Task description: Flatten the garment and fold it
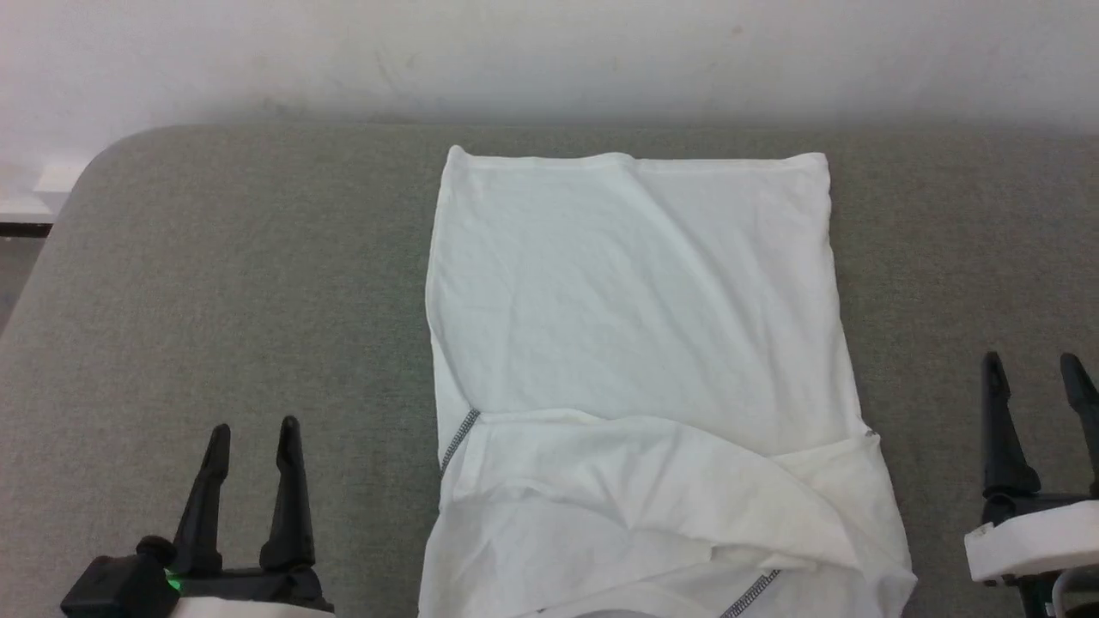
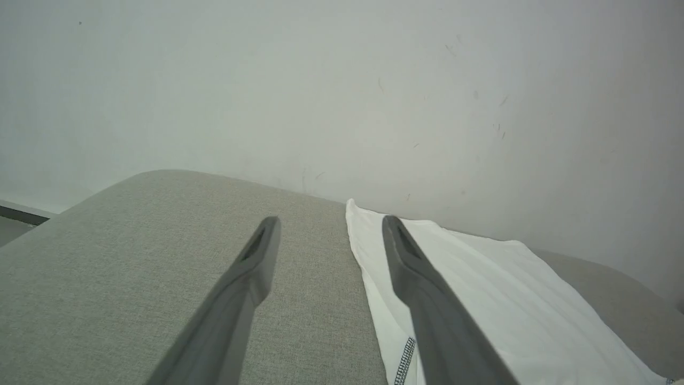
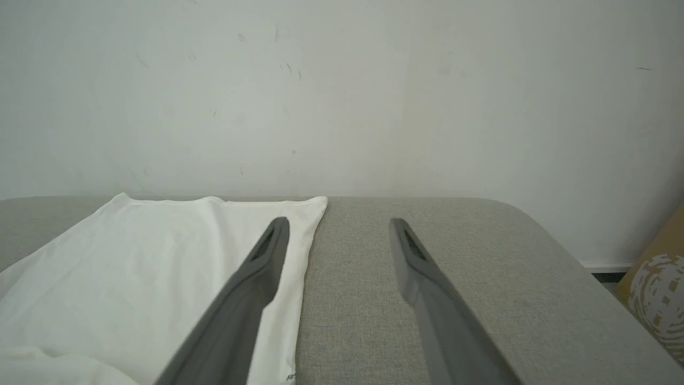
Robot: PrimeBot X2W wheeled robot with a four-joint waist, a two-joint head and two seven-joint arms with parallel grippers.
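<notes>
White thin-fabric long-sleeved garment (image 1: 635, 326) lies flat at the middle of a grey woven-fabric padded surface (image 1: 215, 283), folded into a tall rectangle, straight hem edge at the far side near the plain white wall (image 1: 549, 51), near end running off the bottom of the head view; a loose layer of cloth is folded across the near part with soft wrinkles, dark grey zigzag stitching (image 1: 459, 439) shows at its left edge and again at the bottom. Left gripper (image 1: 256, 427), two long dark fingers, sits low left over bare surface, near the garment's left edge but apart from it, jaws spread, nothing between them. Right gripper (image 1: 1030, 359) is at the right edge, near the garment's right side, not touching, jaws also spread and empty. Left wrist view: gripper (image 2: 331, 219) points toward the wall, garment (image 2: 481, 289) to its right. Right wrist view: gripper (image 3: 339, 220) over the surface, garment (image 3: 133, 267) to its left, tan object with white pattern (image 3: 657, 289) at far right
</notes>
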